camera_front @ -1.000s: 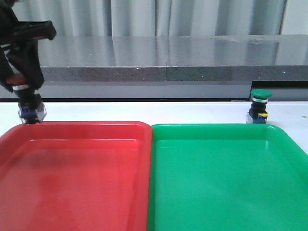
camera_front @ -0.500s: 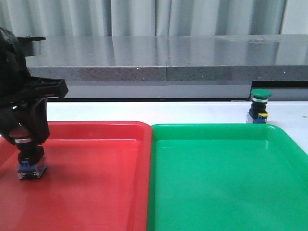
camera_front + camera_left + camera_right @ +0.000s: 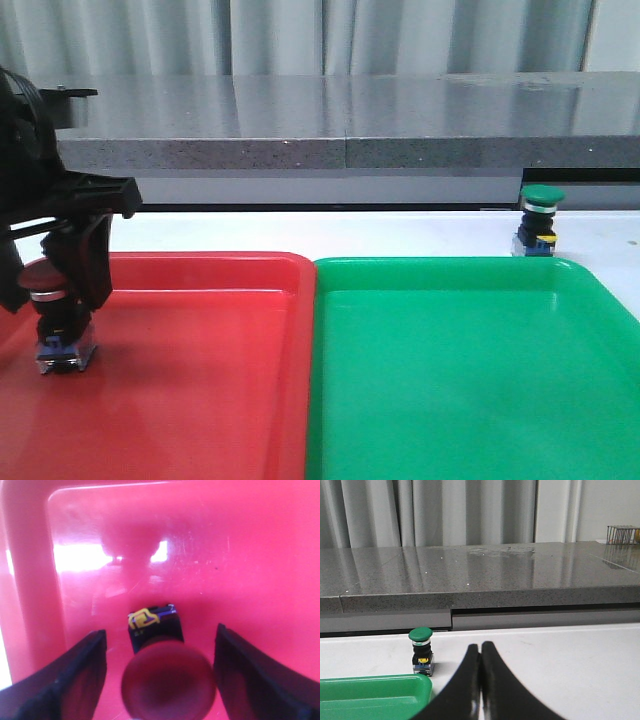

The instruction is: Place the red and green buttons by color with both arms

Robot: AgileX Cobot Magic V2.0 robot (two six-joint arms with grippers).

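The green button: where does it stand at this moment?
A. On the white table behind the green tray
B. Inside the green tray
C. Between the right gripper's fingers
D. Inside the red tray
A. The green button stands upright on the white table, just beyond the green tray, with no gripper touching it.

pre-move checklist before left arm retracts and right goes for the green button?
1. Red button inside red tray: ok.
2. Left gripper open, fingers clear of the cap: ok.
3. Red button upright on its base: ok.
4. Green button upright on the table, beside green tray, not in it: ok.
5. Right gripper open for the grasp: not ok, shut.
6. Green tray bare to receive: ok.
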